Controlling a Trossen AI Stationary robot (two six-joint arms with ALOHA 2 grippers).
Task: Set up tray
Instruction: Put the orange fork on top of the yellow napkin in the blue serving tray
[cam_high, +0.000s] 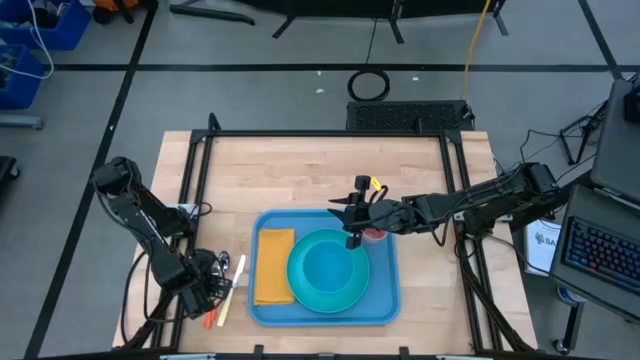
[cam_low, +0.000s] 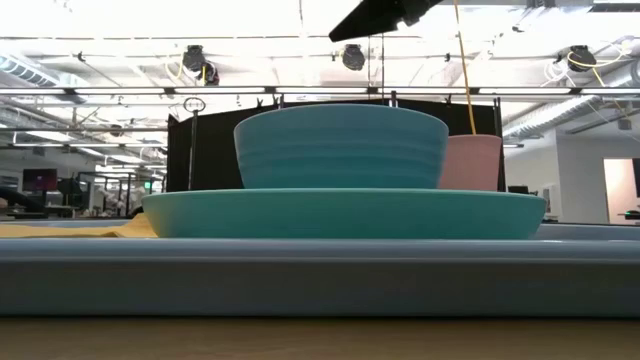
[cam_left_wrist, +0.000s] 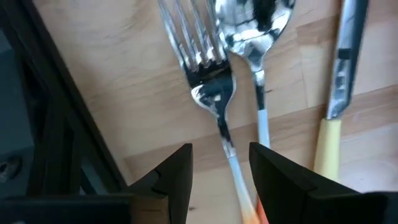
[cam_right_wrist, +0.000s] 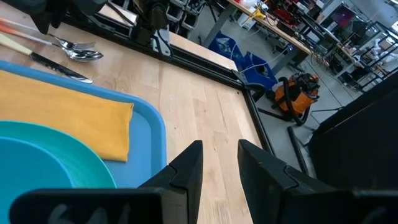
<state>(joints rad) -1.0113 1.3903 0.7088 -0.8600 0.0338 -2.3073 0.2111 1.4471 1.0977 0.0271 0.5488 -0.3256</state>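
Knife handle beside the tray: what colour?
Pale yellow, clearest in the left wrist view: knife.

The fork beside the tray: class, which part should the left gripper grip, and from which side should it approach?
Probably the fork's thin handle, from straight above. It lies flat on the table with the spoon close alongside, and the left gripper is open, its fingers either side of that handle.

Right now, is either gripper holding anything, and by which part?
Nothing is held. The left gripper is open astride the fork handle; the right gripper is open and empty.
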